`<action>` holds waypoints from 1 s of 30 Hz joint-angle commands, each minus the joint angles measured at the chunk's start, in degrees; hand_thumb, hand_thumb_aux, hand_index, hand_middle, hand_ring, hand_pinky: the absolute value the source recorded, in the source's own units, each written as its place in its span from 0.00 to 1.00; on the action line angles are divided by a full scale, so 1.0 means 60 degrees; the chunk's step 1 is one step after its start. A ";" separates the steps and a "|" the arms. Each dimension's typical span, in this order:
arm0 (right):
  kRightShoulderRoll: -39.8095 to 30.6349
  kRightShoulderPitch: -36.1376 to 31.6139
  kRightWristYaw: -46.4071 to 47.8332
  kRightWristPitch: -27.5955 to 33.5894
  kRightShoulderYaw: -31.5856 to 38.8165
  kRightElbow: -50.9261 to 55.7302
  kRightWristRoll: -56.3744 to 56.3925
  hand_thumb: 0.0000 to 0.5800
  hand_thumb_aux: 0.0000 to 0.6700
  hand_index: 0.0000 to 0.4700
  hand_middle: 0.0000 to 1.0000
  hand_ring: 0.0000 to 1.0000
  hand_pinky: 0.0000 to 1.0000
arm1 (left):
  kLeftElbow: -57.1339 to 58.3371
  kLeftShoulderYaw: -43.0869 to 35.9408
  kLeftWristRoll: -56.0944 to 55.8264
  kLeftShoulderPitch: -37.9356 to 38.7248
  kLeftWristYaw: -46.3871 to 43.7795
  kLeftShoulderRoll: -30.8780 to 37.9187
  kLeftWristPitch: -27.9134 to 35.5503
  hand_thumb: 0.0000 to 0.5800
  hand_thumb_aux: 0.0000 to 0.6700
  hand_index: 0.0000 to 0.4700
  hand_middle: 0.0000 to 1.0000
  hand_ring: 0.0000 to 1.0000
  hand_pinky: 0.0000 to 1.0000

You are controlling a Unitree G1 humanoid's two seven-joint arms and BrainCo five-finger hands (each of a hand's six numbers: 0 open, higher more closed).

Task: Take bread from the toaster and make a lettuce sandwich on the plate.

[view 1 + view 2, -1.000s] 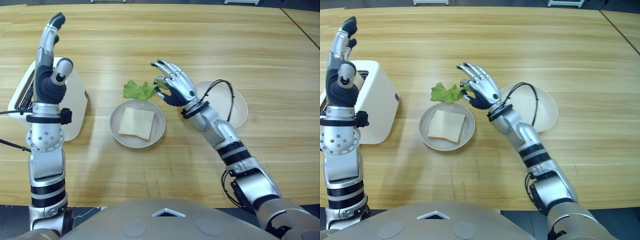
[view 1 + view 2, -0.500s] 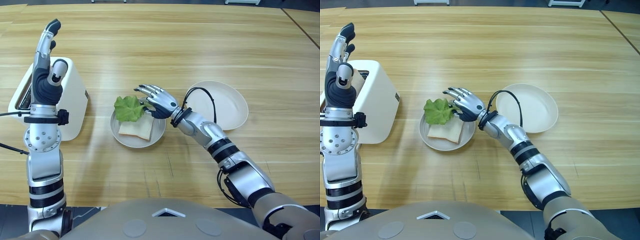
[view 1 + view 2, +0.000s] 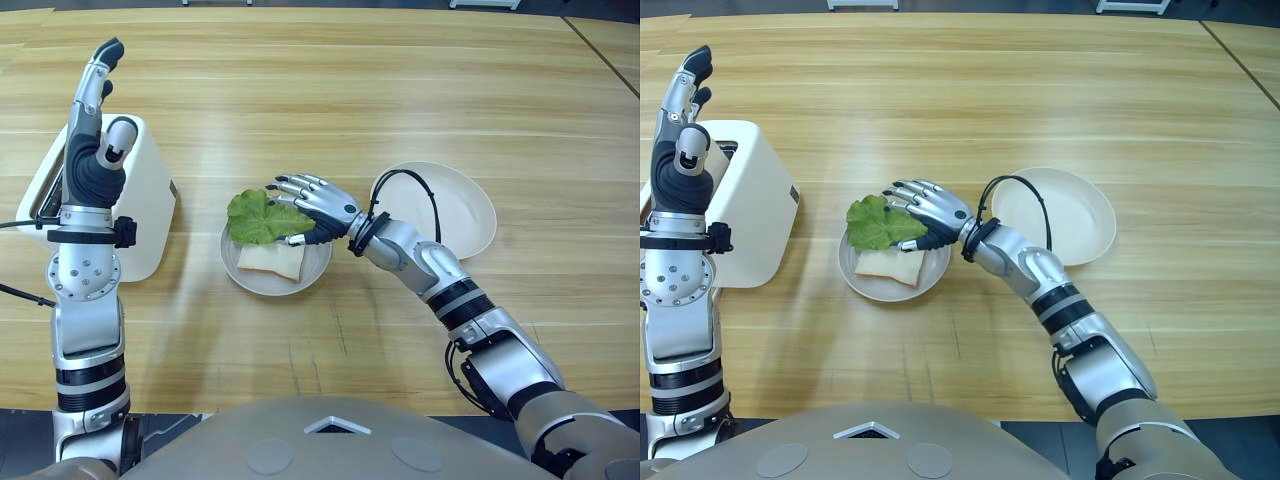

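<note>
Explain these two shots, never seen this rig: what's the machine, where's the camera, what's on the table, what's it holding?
It is a humanoid robot with two metal arms that end in fingered hands. Both pictures come from a stereo camera on its head, looking down at a wooden table. They show one scene from slightly different spots, and picture left is the robot's left.

On the table are a white toaster at the left, a plate in the middle with a slice of bread on it, and a second pale dish at the right.

The right hand has let go of a lettuce leaf on the bread, with its fingers spread across the leaf. The leaf covers the far part of the slice. The left hand is raised near the toaster with its fingers straight and holds nothing.
</note>
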 commanded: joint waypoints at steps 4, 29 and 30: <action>-0.0173 0.0069 0.0417 0.0208 -0.0030 0.0091 -0.0098 0.00 0.00 0.00 0.00 0.00 0.00 | 0.0027 0.0395 -0.0146 -0.0190 -0.0143 0.0376 0.0123 0.00 0.00 0.00 0.00 0.00 0.00; 0.0573 -0.1129 -0.1725 0.0193 0.0562 0.3224 -0.0838 0.96 0.81 0.81 0.00 0.00 0.00 | 0.0376 0.0183 -0.0136 0.0077 -0.0080 0.0338 -0.0084 0.00 0.00 0.00 0.00 0.00 0.00; 0.0570 -0.1119 -0.1709 0.0164 0.0573 0.3193 -0.0823 0.99 0.88 0.88 0.00 0.00 0.00 | 0.0379 0.0176 -0.0136 0.0066 -0.0084 0.0337 -0.0081 0.00 0.00 0.00 0.00 0.00 0.00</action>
